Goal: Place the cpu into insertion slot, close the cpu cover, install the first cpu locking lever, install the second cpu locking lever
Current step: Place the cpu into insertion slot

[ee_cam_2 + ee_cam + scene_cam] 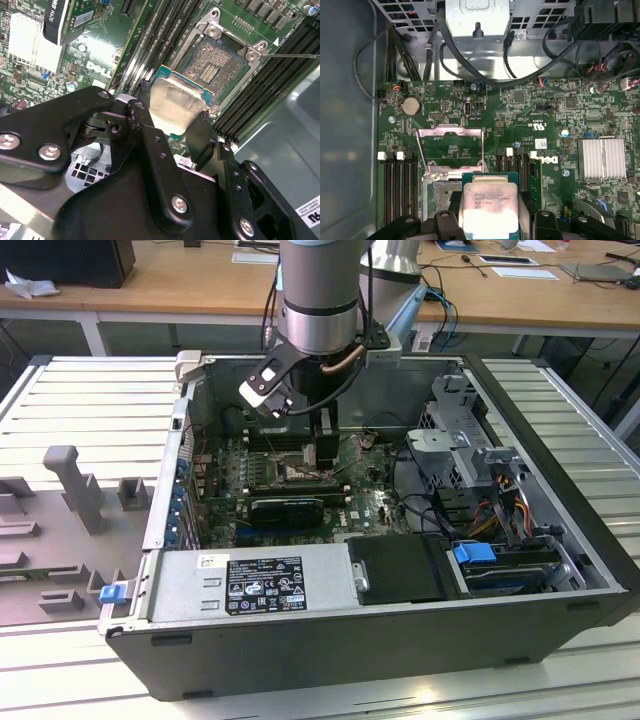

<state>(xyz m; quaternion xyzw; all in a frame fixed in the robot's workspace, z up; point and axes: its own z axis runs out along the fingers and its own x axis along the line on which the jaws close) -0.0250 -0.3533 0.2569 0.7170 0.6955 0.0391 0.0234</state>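
Second wrist view: my gripper (174, 114) is clamped on the chip (177, 102) by opposite edges, holding it flat just over the socket (216, 67). The cover (451, 150) lies flipped back beside the socket, leaving the pins exposed.

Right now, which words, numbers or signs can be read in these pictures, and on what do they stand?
Black label on the grey box: too small to read.
Print on the chip held in the gripper: blurred.
White marks on the green board: too small; its logo I leave unquoted.
White label on grey metal: cut off, unreadable.
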